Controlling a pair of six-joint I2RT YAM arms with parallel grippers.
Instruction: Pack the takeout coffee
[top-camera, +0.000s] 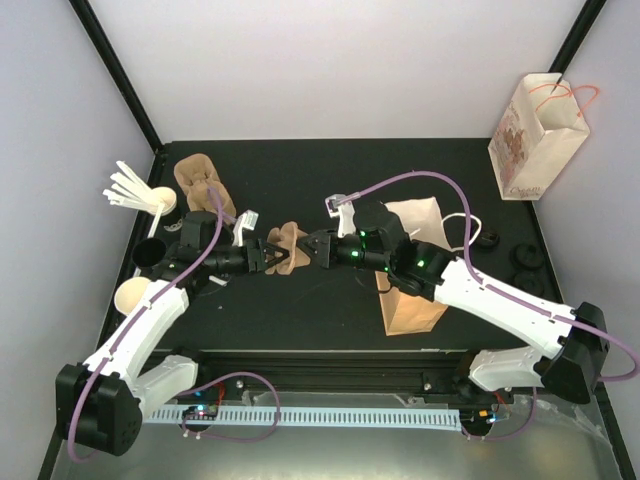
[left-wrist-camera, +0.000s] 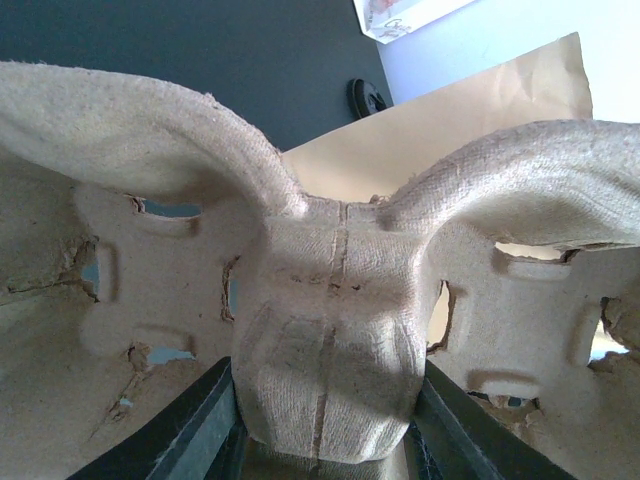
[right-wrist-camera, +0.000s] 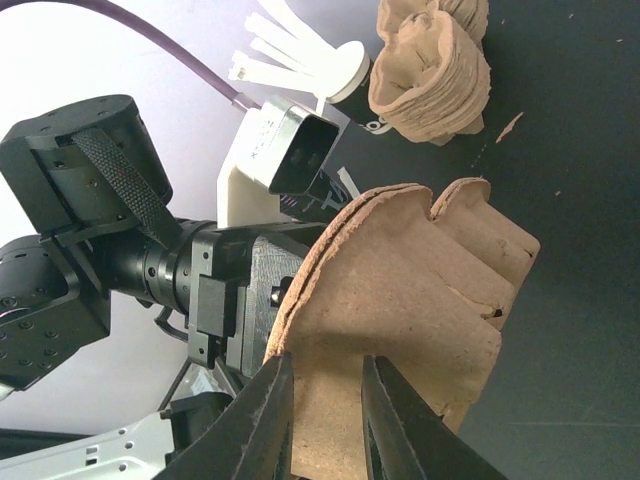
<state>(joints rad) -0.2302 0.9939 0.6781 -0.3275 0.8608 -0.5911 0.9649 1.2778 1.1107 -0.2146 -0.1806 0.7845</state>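
Note:
A brown moulded-pulp cup carrier (top-camera: 292, 248) hangs above the mat between both arms. My left gripper (top-camera: 268, 257) is shut on its central post (left-wrist-camera: 325, 340), with a dark finger on each side. My right gripper (top-camera: 318, 248) is open at the carrier's opposite edge (right-wrist-camera: 400, 300). A cream paper cup (top-camera: 132, 294) stands at the left edge of the mat, apart from both grippers. Black lids (top-camera: 525, 262) lie at the right edge; one shows in the left wrist view (left-wrist-camera: 368, 97).
A brown paper bag (top-camera: 410, 300) with white handles stands upright under the right arm. A white printed bag (top-camera: 535, 135) stands back right. More pulp carriers (top-camera: 200, 180) and white stirrers (top-camera: 125, 185) sit back left, beside a black round object (top-camera: 150, 252).

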